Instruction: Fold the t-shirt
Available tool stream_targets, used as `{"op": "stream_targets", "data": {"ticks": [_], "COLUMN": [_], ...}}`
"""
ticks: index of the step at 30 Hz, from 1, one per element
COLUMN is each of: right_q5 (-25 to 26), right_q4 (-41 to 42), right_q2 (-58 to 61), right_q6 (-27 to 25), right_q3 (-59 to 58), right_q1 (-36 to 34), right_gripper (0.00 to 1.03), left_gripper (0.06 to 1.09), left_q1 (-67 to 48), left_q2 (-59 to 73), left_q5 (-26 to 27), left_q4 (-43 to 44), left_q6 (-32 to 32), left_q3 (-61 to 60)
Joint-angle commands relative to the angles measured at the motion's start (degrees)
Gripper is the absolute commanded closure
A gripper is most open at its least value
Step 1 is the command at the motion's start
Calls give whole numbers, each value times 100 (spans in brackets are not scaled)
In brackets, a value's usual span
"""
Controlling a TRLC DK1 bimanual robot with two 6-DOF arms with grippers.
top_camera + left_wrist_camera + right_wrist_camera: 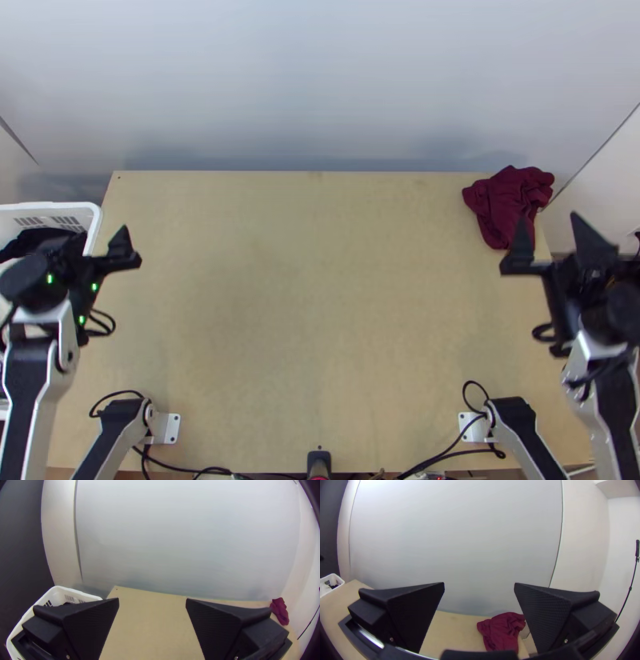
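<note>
Shirt (506, 200) bunched at 2 o'clock on table (320, 312) (12 = far edge), roughly 11 o'clock from right gripper (549, 218), the nearer one. Jaws wide open, empty; left gripper (152, 600) same.

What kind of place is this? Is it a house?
Probably a robot workroom, not a living room: two robot arms stand at a bare wooden table, with cables along its edge.
</note>
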Motion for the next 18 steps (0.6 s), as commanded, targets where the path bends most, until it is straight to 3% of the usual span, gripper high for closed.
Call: {"op": "stream_targets", "data": {"ticks": [1,5,9,18], "right_q5": [1,10,1,-43], "right_q4": [-879,-1319,-1688,-2541], "right_q2": [1569,2211,2721,3846], "right_q6": [408,786,1489,1208], "right_q3": [1494,2012,2548,3462], "right_q1": [57,189,136,329], "right_gripper": [4,4,5,5], "left_gripper": [11,11,11,11], "left_q1": [-97,-106,-115,-123], "left_q2": [1142,1757,2214,3093], "left_q5": [22,-31,-312,-427], "left_q4": [-405,-1011,-1196,-1442], "left_q6": [-92,-180,-250,-136], "left_q3": [1058,1682,1875,2745]}}
